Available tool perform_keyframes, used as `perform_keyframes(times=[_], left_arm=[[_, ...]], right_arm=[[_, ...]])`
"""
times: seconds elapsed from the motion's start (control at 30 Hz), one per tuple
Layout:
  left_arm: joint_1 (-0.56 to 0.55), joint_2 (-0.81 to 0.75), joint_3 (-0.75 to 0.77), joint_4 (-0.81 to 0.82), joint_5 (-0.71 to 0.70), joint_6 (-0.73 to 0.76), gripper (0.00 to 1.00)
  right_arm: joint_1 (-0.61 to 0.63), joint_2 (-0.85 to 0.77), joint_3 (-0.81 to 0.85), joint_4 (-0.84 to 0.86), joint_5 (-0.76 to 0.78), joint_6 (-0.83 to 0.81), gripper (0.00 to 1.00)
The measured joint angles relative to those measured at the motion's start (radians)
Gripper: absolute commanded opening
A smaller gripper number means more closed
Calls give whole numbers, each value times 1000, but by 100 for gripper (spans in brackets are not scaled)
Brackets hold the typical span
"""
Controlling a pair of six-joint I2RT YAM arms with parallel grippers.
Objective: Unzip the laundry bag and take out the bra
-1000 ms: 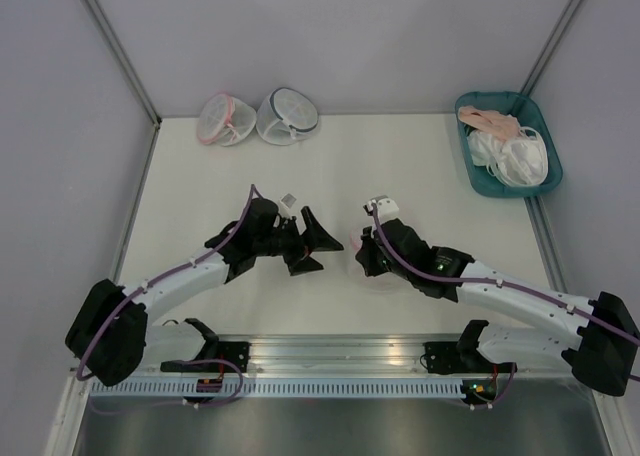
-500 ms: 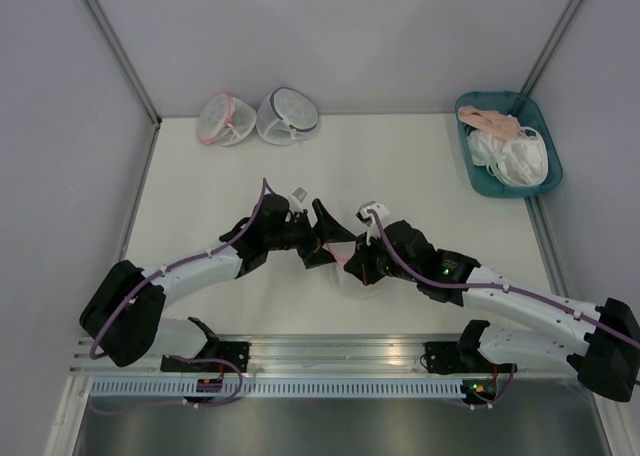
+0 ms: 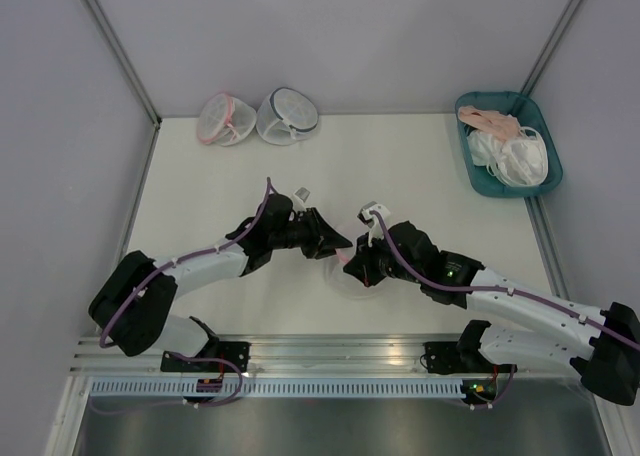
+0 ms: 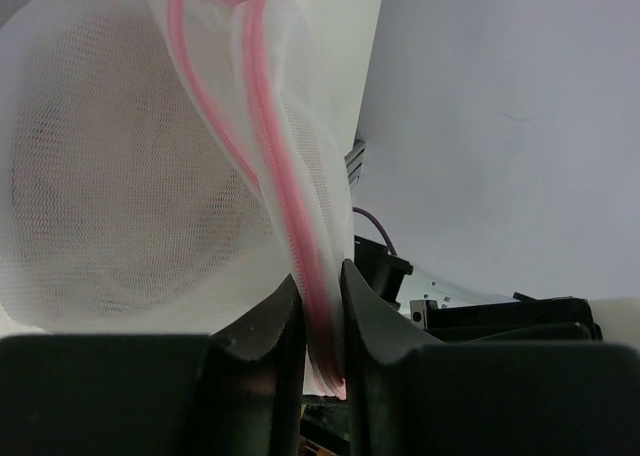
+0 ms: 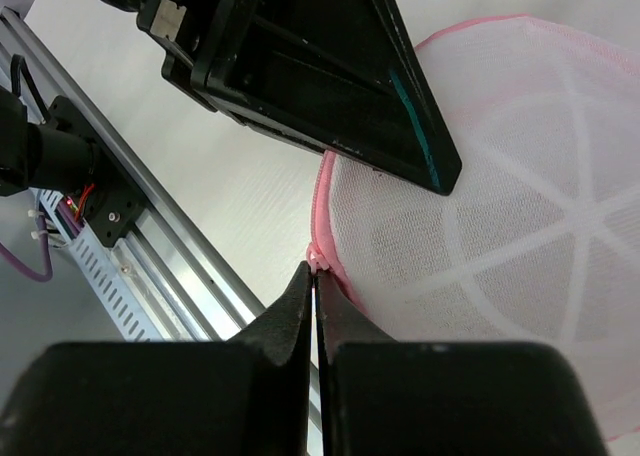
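Observation:
The laundry bag (image 3: pixel 352 278), white mesh with a pink zipper rim, is held up above the table between my two arms. My left gripper (image 3: pixel 337 244) reaches it from the left. In the left wrist view the laundry bag (image 4: pixel 120 196) fills the left half of the frame and the left gripper (image 4: pixel 322 276) is shut on its pink rim (image 4: pixel 290 206). My right gripper (image 3: pixel 354 266) meets the bag from the right. The right wrist view shows the right gripper (image 5: pixel 315 268) shut on the small pink zipper pull (image 5: pixel 317 259) at the edge of the laundry bag (image 5: pixel 520 226). The bra is hidden.
Two more mesh pouches sit at the back left, one pink-trimmed (image 3: pixel 222 118) and one dark-trimmed (image 3: pixel 288 114). A teal tray (image 3: pixel 497 190) at the back right holds white pouches and pink garments (image 3: pixel 490 122). A metal rail (image 3: pixel 330 351) runs along the near edge.
My left gripper has moved right to the bag and closed from wide open onto its pink rim. My right arm has shifted a little left, still shut.

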Motion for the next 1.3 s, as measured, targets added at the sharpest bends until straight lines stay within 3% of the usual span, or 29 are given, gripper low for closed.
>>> perform_keyframes(times=[0.33, 0.63, 0.87, 1.23, 1.3], left_arm=[[57, 15, 0, 9, 26, 5, 12], [265, 63, 5, -29, 185, 115, 16], [290, 138, 115, -152, 284, 269, 16], [327, 201, 149, -226, 343, 383, 16], [327, 214, 163, -233, 351, 393, 23]], right_arm=[[0, 0, -1, -43, 80, -12, 0], [0, 2, -1, -73, 174, -19, 0], [0, 117, 17, -130, 307, -18, 0], [0, 246, 77, -233, 522, 19, 0], [0, 246, 89, -239, 549, 19, 0]])
